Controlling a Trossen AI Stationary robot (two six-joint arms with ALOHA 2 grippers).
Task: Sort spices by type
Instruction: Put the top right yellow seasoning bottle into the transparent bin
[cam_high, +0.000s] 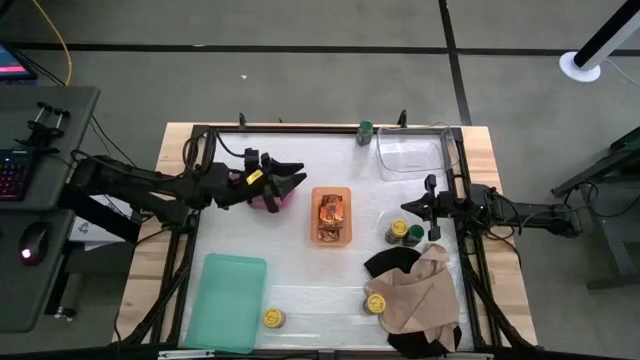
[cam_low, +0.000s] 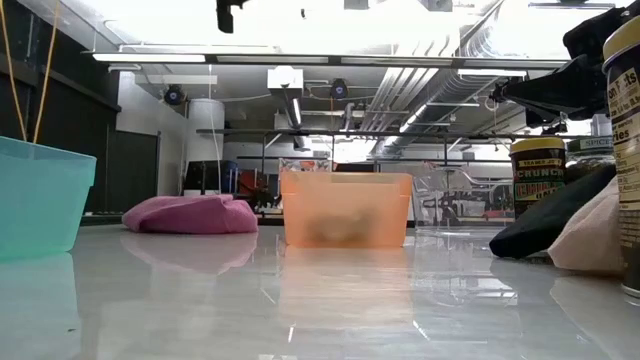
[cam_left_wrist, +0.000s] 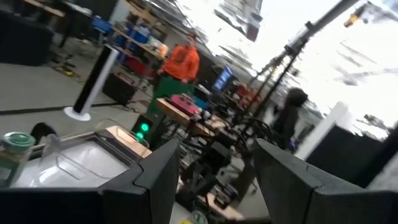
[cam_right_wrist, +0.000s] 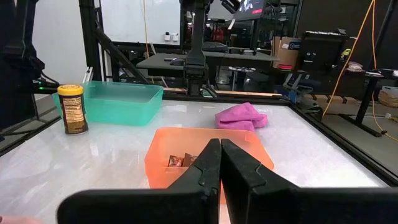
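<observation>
Packets (cam_high: 330, 215), orange and black, lie inside the orange bin (cam_high: 331, 192) at the middle of your high view, between your two arms. Your left end effector (cam_high: 290, 180) sits left of that bin, above the magenta cloth (cam_high: 272, 202), with its fingers spread apart and nothing between them; the left wrist view shows the gap between the two dark fingers (cam_left_wrist: 149, 180) plainly. Your right end effector (cam_high: 408, 207) is at the right of the frame, pointing toward the bin, its fingers (cam_right_wrist: 205, 171) pressed together on nothing.

Just below and left of the right end effector stand a yellow-lidded jar (cam_high: 399, 230) and a green-lidded jar (cam_high: 415, 234), touching or nearly so, at the upper edge of the black cloth (cam_high: 390, 263). Another yellow-lidded jar (cam_high: 376, 303) rests against the tan cloth (cam_high: 420, 290) in the lower right. A third yellow-lidded jar (cam_high: 273, 317) stands on the counter (cam_high: 300, 270) at the lower middle, just right of the teal bin (cam_high: 226, 300). One more green-lidded jar (cam_high: 365, 131) stands at the top edge, just left of the clear bin (cam_high: 410, 152), well apart from both end effectors.
</observation>
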